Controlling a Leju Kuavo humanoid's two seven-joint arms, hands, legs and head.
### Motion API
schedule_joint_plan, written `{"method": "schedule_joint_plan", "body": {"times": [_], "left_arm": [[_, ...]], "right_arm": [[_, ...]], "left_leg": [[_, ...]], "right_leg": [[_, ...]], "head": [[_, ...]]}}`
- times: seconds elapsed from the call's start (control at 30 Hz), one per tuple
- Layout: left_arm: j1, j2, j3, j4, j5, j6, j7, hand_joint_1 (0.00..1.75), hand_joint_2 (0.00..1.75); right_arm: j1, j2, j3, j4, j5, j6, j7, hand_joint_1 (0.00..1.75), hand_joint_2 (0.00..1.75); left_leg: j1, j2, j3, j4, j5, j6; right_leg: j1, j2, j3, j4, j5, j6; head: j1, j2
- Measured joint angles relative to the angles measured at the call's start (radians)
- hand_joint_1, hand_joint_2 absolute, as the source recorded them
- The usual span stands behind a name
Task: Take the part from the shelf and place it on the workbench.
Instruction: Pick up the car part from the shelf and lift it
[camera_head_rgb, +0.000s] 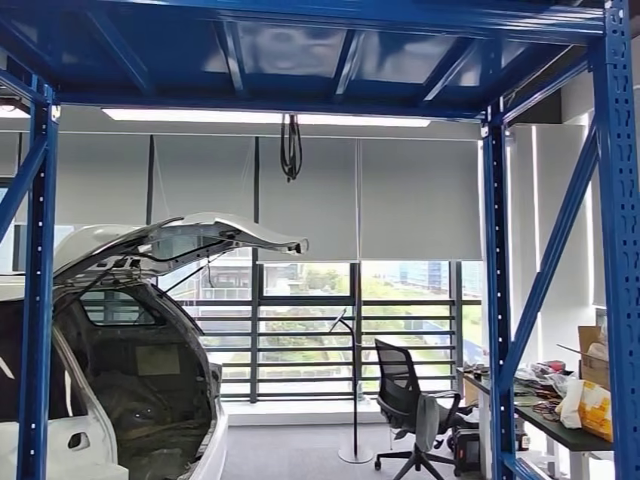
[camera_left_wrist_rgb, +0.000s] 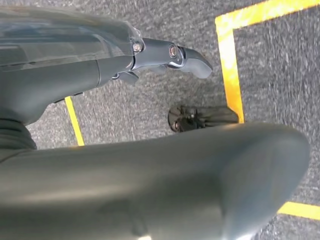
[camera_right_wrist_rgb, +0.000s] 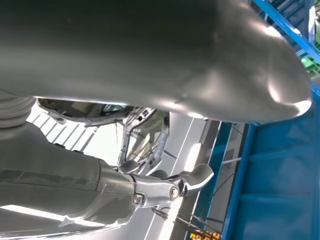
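The blue steel shelf (camera_head_rgb: 494, 300) frames my head view, its uprights at both sides and a blue deck (camera_head_rgb: 302, 50) overhead. My left hand (camera_left_wrist_rgb: 68, 80) hangs over grey carpet, its thick thumb (camera_left_wrist_rgb: 226, 170) and a dark finger (camera_left_wrist_rgb: 177, 52) spread apart with nothing between them. My right hand (camera_right_wrist_rgb: 75, 185) is raised beside a blue shelf panel (camera_right_wrist_rgb: 279, 165). Its thumb (camera_right_wrist_rgb: 170, 55) and a stretched finger (camera_right_wrist_rgb: 188, 180) are apart and hold nothing.
A white car (camera_head_rgb: 136, 350) with its hatch lifted stands at the left behind the shelf. A black office chair (camera_head_rgb: 411, 400) and a cluttered table (camera_head_rgb: 566, 435) with boxes are at the right. Yellow floor tape (camera_left_wrist_rgb: 230, 65) marks the carpet under my left hand.
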Motion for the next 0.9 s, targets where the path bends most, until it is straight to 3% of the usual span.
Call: {"method": "schedule_joint_plan", "body": {"times": [0.3, 0.9], "left_arm": [[0.0, 0.0, 0.006, 0.001, -0.001, 0.0, 0.0, 0.0, 0.0], [0.0, 0.0, 0.007, 0.001, -0.004, -0.003, -0.006, 0.0, 0.0]], "right_arm": [[0.006, -0.023, 0.0, 0.001, 0.004, -0.003, -0.01, 0.0, 0.0], [0.024, -0.041, -0.001, 0.001, 0.009, -0.007, -0.023, 0.0, 0.0]], "left_leg": [[0.005, 0.0, 0.0, -0.005, 0.003, -0.017], [-0.003, 0.0, 0.0, -0.004, 0.003, -0.016]], "right_leg": [[0.006, -0.001, 0.0, 0.001, -0.001, -0.007], [-0.001, -0.001, 0.001, 0.001, 0.0, -0.007]], "head": [[0.0, 0.0], [0.0, 0.0]]}}
